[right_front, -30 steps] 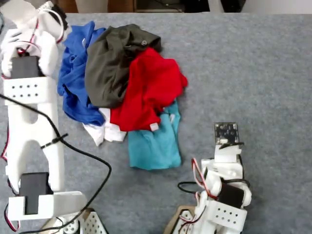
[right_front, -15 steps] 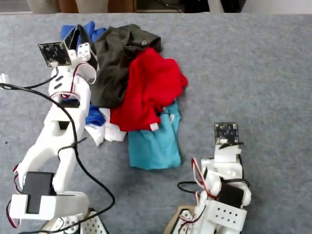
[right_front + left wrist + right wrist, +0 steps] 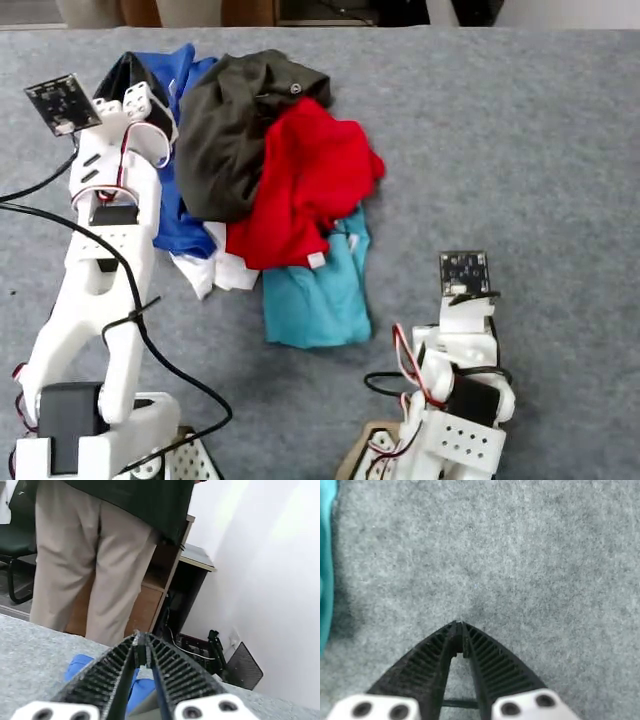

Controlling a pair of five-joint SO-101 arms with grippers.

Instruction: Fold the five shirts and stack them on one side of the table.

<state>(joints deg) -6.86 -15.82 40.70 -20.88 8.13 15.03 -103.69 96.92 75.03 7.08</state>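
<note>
The five shirts lie in one loose heap, none folded, so I judge the work is at its start: dark grey shirt (image 3: 235,130) and red shirt (image 3: 315,180) on top, white shirt (image 3: 215,268) beneath. My left gripper (image 3: 140,637), pinched together and empty, is above the blue shirt (image 3: 185,72). My right gripper (image 3: 458,626), likewise closed on nothing, hangs over the bare table (image 3: 520,150), near the teal shirt (image 3: 315,295).

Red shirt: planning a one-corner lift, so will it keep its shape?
Probably not: the red shirt lies crumpled in soft folds, so it should droop. It overlaps the teal shirt, which might drag along.
</note>
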